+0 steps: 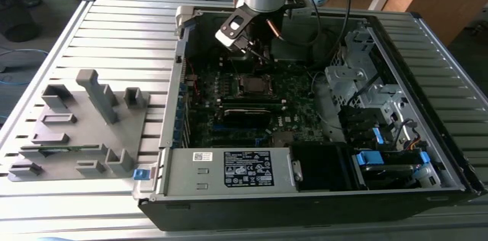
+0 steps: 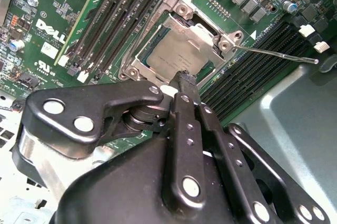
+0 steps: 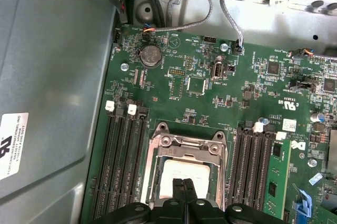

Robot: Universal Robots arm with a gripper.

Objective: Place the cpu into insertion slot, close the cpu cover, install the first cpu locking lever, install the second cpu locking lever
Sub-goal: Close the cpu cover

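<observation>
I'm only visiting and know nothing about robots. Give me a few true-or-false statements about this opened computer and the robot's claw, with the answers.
1. The cpu lies in the insertion slot. True.
2. The gripper has its fingers spread wide. False: they are shut together, tips at the cpu's edge.
3. A thin metal lever juts out beside the slot. True.
4. The computer case is closed up. False: it is open, with the motherboard exposed.
5. The grey tray sits inside the case. False: it lies on the slatted table, beside the case at the exterior view's left.
</observation>
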